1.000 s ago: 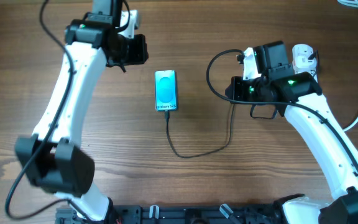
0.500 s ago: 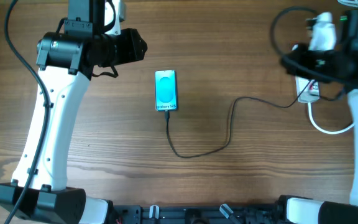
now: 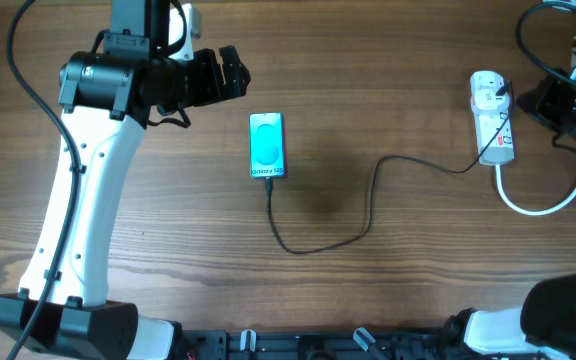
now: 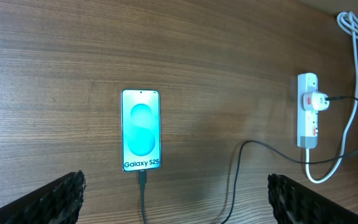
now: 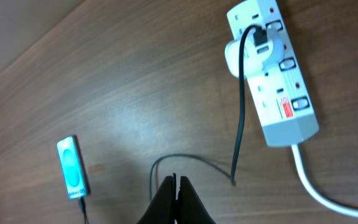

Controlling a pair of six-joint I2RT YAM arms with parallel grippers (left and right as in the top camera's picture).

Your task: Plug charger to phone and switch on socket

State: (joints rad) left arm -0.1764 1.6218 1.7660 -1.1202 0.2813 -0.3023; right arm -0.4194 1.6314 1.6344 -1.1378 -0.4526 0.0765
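Overhead and wrist views of a wooden table (image 3: 368,60). The phone (image 3: 267,146) lay flat, screen up and lit teal, left of the table's centre, with its "Galaxy S25" band at the near end. The charger (image 3: 368,215), a thin black cable, was seated in the phone's near edge. From there it ran toward the near side, curved right, rose toward the far side and crossed right to a white adapter (image 5: 244,53) plugged into the socket (image 3: 492,130). The socket lay lengthwise at the far right, well apart from the phone. A red switch mark (image 5: 287,109) showed near its near end, and a thick white cord (image 3: 528,205) looped out from that end.

The left gripper (image 3: 236,72) hung above the table on the far-left side of the phone, touching nothing. In the left wrist view its fingers (image 4: 61,199) stood wide apart and empty. The right gripper (image 5: 176,186) was raised at the right edge beside the socket. In the right wrist view its fingers met with nothing between them.
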